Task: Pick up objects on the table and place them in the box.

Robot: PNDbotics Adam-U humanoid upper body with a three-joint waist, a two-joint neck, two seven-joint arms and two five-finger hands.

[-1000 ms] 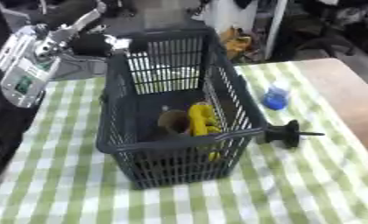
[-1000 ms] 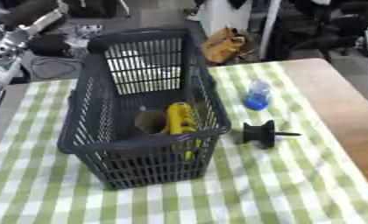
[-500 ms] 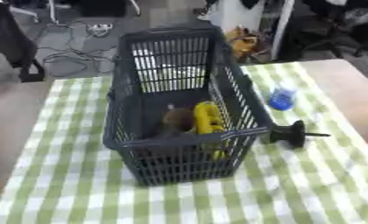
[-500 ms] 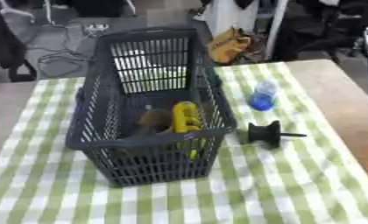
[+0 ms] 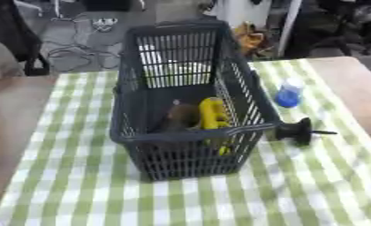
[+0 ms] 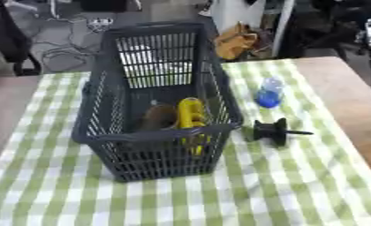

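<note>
Done: dark grey plastic slatted basket (image 5: 190, 132), mid-worktop, holds yellow banana-like object (image 5: 213, 114) and brown item (image 5: 181, 118).
Left: your blue-capped small bottle (image 6: 269, 93) and black spool-shaped object (image 6: 274, 131), beside basket towards worktop's right edge.
Fingers: both hands fully open.

No text, label, brand, number or sign can be read in either view. The dark basket (image 5: 190, 137) shows only plain mesh walls, the yellow thing (image 5: 213, 114) and the brown thing (image 5: 182, 116) inside it carry no legible marking, and the small blue bottle (image 6: 269, 94) and the black spool-shaped thing (image 6: 274, 131) on the checked cloth (image 5: 80, 194) of the counter show no lettering that can be made out.
</note>
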